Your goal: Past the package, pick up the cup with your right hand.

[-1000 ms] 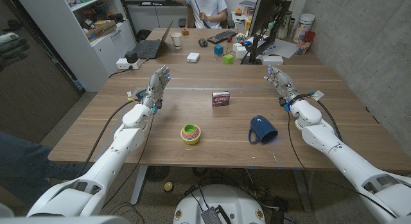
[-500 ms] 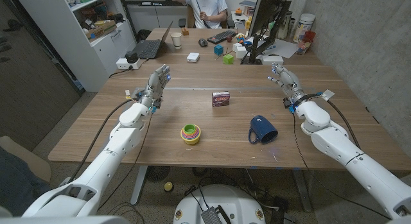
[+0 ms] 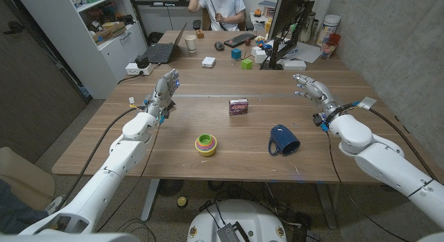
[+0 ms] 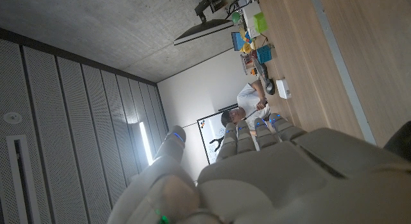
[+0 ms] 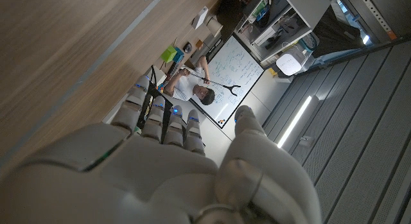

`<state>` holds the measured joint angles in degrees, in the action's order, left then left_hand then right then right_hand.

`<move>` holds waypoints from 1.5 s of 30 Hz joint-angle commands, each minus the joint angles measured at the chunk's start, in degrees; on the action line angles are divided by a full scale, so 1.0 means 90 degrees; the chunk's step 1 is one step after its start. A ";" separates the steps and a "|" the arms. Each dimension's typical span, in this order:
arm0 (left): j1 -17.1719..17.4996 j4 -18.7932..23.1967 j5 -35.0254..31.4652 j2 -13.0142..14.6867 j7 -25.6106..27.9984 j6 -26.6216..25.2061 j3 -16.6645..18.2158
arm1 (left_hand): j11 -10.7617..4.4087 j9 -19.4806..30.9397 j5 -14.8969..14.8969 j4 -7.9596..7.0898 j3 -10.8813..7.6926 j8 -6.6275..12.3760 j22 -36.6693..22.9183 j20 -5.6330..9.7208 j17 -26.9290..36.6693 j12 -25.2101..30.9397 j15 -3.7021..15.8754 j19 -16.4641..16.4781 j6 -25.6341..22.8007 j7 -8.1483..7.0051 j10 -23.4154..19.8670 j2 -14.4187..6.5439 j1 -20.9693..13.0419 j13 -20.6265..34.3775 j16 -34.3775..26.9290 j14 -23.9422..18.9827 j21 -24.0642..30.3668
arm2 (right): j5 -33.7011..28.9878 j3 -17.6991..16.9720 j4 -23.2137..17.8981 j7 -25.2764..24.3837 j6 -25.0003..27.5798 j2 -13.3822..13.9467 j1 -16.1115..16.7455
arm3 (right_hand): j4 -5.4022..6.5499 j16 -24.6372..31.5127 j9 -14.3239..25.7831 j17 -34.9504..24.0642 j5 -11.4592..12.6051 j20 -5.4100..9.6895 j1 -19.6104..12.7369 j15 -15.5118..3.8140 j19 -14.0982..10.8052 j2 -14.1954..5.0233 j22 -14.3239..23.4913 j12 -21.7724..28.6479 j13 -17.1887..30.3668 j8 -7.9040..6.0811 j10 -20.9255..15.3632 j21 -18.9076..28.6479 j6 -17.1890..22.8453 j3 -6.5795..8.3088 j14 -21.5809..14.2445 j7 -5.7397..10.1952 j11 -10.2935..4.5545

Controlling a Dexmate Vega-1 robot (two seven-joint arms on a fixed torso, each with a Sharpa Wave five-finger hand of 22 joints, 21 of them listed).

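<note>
Writing: the package has a dark red printed face, but its lettering is too small to read; no brand can be made out on anything else.
Cup: the dark blue cup lies on its side on the wooden table, opening turned toward the near edge, nearer the robot than the package and to its right.
Right hand: the right hand hangs above the table's right part, well apart from the cup, fingers spread and holding nothing; the right wrist view shows its fingers extended.
Left hand: the left hand is raised over the table's left side, fingers straight and apart, nothing in it.
Other things: a stack of nested coloured cups stands left of the blue cup.
Surface: brown wood grain, with a pale line running across the middle.
Room: a laptop, keyboard, monitor and coloured blocks sit at the far end, where a person sits; shelves stand on the left and a grey concrete wall on the right.
Change: since a second ago the right hand has swung outward to the right with its forearm, and the left hand has shifted slightly left; cup and package lie unchanged.
</note>
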<state>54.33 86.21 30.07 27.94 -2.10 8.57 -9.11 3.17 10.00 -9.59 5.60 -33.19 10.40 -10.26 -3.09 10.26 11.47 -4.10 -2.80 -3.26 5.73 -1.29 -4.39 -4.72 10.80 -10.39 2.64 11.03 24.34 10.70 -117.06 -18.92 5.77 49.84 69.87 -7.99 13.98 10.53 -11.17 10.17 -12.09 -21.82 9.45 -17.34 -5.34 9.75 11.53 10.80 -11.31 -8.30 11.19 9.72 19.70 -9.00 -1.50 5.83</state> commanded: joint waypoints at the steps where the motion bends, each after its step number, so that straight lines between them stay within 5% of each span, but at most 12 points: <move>1: -0.0020 0.0128 0.0142 0.0234 -0.0333 -0.0063 -0.0012 | 0.0032 0.0028 -0.0028 0.0007 -0.0030 0.0012 -0.0011 -0.0008 0.0015 0.0040 -0.0048 -0.0064 -0.0007 0.0023 0.0015 -0.0051 -0.0011 0.0030 -0.0036 -0.0016 0.0027 | -0.1008 -0.0425 -0.1893 -0.0833 0.2220 0.0761 0.0728 | -0.0063 -0.0007 0.0029 -0.0012 0.0029 -0.0041 -0.0029 0.0145 -0.0036 0.0123 0.0017 0.0011 0.0034 -0.0024 -0.0024 -0.0023 0.0022 0.0008 0.0011 0.0081 0.0003; 14: -0.0149 -0.0124 0.0212 0.0240 -0.0542 -0.0030 0.0006 | 0.0018 0.0029 -0.0026 0.0014 -0.0026 0.0044 -0.0012 -0.0039 0.0016 0.0068 -0.0022 -0.0067 -0.0080 -0.0002 -0.0052 -0.0045 -0.0007 0.0031 -0.0059 -0.0077 0.0032 | -0.1917 0.0023 -0.3302 -0.0579 0.5071 0.1369 0.0226 | -0.0185 -0.0132 0.0041 -0.0004 0.0004 -0.0059 -0.0145 0.0291 -0.0060 0.0491 0.0031 -0.0063 0.0057 0.0036 0.0246 -0.0022 -0.0194 -0.0088 0.0183 0.0167 0.0073; 17: -0.0181 -0.0181 0.0214 0.0204 -0.0561 0.0022 0.0008 | 0.0042 0.0029 -0.0025 0.0020 -0.0027 0.0063 -0.0012 0.0071 0.0015 0.0083 -0.0023 -0.0025 -0.0143 -0.0009 -0.0097 -0.0047 -0.0009 0.0030 -0.0064 -0.0105 0.0050 | -0.2081 0.0284 -0.3645 -0.0530 0.5765 0.1495 0.0017 | -0.0208 -0.0130 0.0045 -0.0007 0.0013 -0.0060 -0.0209 0.0289 -0.0076 0.0639 0.0039 -0.0025 0.0072 0.0052 0.0203 -0.0016 -0.0319 -0.0122 0.0147 0.0108 0.0099; 20: -0.0213 -0.0215 0.0210 0.0175 -0.0561 0.0040 0.0004 | 0.0030 0.0029 -0.0025 0.0022 -0.0028 0.0063 -0.0012 0.0088 0.0014 0.0081 -0.0017 -0.0025 -0.0149 -0.0006 -0.0095 -0.0048 -0.0010 0.0030 -0.0060 -0.0101 0.0050 | -0.2238 0.0671 -0.3995 -0.0458 0.6541 0.1629 -0.0339 | -0.0203 -0.0115 0.0048 -0.0010 0.0018 -0.0060 -0.0229 0.0286 -0.0093 0.0726 0.0043 0.0009 0.0094 0.0063 0.0161 -0.0009 -0.0402 -0.0150 0.0088 0.0079 0.0148; 26: -0.0282 -0.0253 0.0194 0.0149 -0.0562 0.0045 -0.0003 | -0.0008 0.0029 -0.0025 0.0027 -0.0030 0.0059 -0.0012 0.0030 0.0014 0.0075 -0.0014 -0.0056 -0.0151 -0.0012 -0.0088 -0.0052 -0.0012 0.0029 -0.0052 -0.0091 0.0039 | -0.2602 0.2222 -0.4693 -0.0278 0.8246 0.1972 -0.1759 | -0.0147 -0.0116 0.0052 -0.0020 0.0047 -0.0059 -0.0150 0.0323 -0.0188 0.1001 0.0059 0.0060 0.0138 0.0029 0.0097 0.0025 -0.0418 -0.0296 0.0040 0.0037 0.0420; 32: -0.0433 -0.0390 0.0151 0.0133 -0.0613 0.0051 -0.0034 | -0.0021 0.0029 -0.0025 0.0028 -0.0031 0.0055 -0.0012 0.0009 0.0013 0.0077 -0.0008 -0.0059 -0.0148 -0.0021 -0.0094 -0.0055 -0.0013 0.0029 -0.0049 -0.0087 0.0039 | -0.3269 0.2997 -0.5049 0.0059 0.8246 0.2245 -0.2066 | -0.0107 -0.0116 0.0054 -0.0027 0.0077 -0.0057 -0.0091 0.0331 -0.0266 0.1116 0.0069 0.0071 0.0148 0.0022 0.0073 0.0050 -0.0433 -0.0375 0.0012 -0.0045 0.0566; 35: -0.0542 -0.0487 0.0075 0.0110 -0.0608 0.0073 -0.0079 | -0.0025 0.0029 -0.0025 0.0031 -0.0033 0.0056 -0.0012 0.0012 0.0013 0.0076 0.0017 -0.0061 -0.0158 -0.0027 -0.0096 -0.0057 -0.0015 0.0029 -0.0049 -0.0091 0.0039 | -0.5385 0.3517 -0.5099 0.1431 0.8246 0.2053 -0.1944 | -0.0098 -0.0111 0.0054 -0.0029 0.0083 -0.0057 -0.0079 0.0331 -0.0285 0.1133 0.0071 0.0072 0.0149 0.0021 0.0071 0.0056 -0.0437 -0.0389 -0.0004 -0.0067 0.0576; 38: -0.0672 -0.0584 0.0051 0.0009 -0.0549 0.0049 -0.0129 | -0.0032 0.0029 -0.0025 0.0032 -0.0034 0.0060 -0.0012 0.0008 0.0013 0.0076 0.0021 -0.0060 -0.0170 -0.0039 -0.0097 -0.0059 -0.0016 0.0029 -0.0048 -0.0091 0.0040 | -1.0189 0.4266 -0.4613 0.5052 0.8246 0.1222 -0.1782 | -0.0080 -0.0098 0.0055 -0.0036 0.0093 -0.0056 -0.0053 0.0332 -0.0319 0.1160 0.0074 0.0080 0.0151 0.0017 0.0053 0.0066 -0.0435 -0.0414 -0.0040 -0.0090 0.0585; 40: -0.0734 -0.0635 0.0012 -0.0052 -0.0519 0.0079 -0.0167 | -0.0030 0.0029 -0.0025 0.0032 -0.0035 0.0060 -0.0012 0.0010 0.0013 0.0075 0.0020 -0.0060 -0.0172 -0.0035 -0.0095 -0.0060 -0.0016 0.0029 -0.0048 -0.0091 0.0041 | -1.2339 0.4230 -0.4176 0.7006 0.8050 0.0735 -0.1681 | -0.0076 -0.0097 0.0055 -0.0037 0.0095 -0.0056 -0.0048 0.0333 -0.0325 0.1165 0.0074 0.0081 0.0152 0.0016 0.0049 0.0068 -0.0435 -0.0419 -0.0046 -0.0091 0.0587; 42: -0.0763 -0.0636 -0.0014 -0.0127 -0.0440 0.0084 -0.0198 | -0.0023 0.0029 -0.0025 0.0033 -0.0036 0.0057 -0.0012 0.0010 0.0013 0.0073 0.0023 -0.0061 -0.0169 -0.0036 -0.0093 -0.0062 -0.0017 0.0029 -0.0047 -0.0090 0.0041 | -1.3033 0.3573 -0.3967 0.7725 0.7524 0.0284 -0.1185 | -0.0068 -0.0094 0.0055 -0.0038 0.0098 -0.0056 -0.0036 0.0334 -0.0336 0.1173 0.0073 0.0083 0.0153 0.0015 0.0044 0.0069 -0.0435 -0.0429 -0.0054 -0.0095 0.0595; 45: -0.0760 -0.0559 -0.0080 -0.0209 -0.0302 0.0075 -0.0256 | -0.0041 0.0029 -0.0025 0.0034 -0.0037 0.0055 -0.0013 0.0017 0.0012 0.0073 0.0024 -0.0062 -0.0168 -0.0041 -0.0094 -0.0064 -0.0018 0.0029 -0.0046 -0.0089 0.0041 | -1.2779 0.2637 -0.3932 0.7643 0.6805 -0.0097 -0.0491 | -0.0060 -0.0094 0.0056 -0.0039 0.0102 -0.0057 -0.0024 0.0334 -0.0347 0.1180 0.0073 0.0084 0.0154 0.0012 0.0041 0.0071 -0.0429 -0.0439 -0.0060 -0.0101 0.0606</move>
<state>49.16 81.79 30.92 28.18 -7.21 9.09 -10.09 2.99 10.00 -9.59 5.78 -33.36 10.63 -10.25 -2.76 10.25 11.87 -4.06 -3.11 -4.62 5.42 -2.14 -4.39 -4.72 10.80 -10.62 2.02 11.26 -27.55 40.13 -157.88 2.58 76.18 63.36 55.16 -8.68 12.86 10.80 -11.34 10.82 -12.58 -21.90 12.28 -19.92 4.66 10.28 11.98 11.86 -10.92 -8.07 11.52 5.64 15.97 -8.83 -2.20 10.77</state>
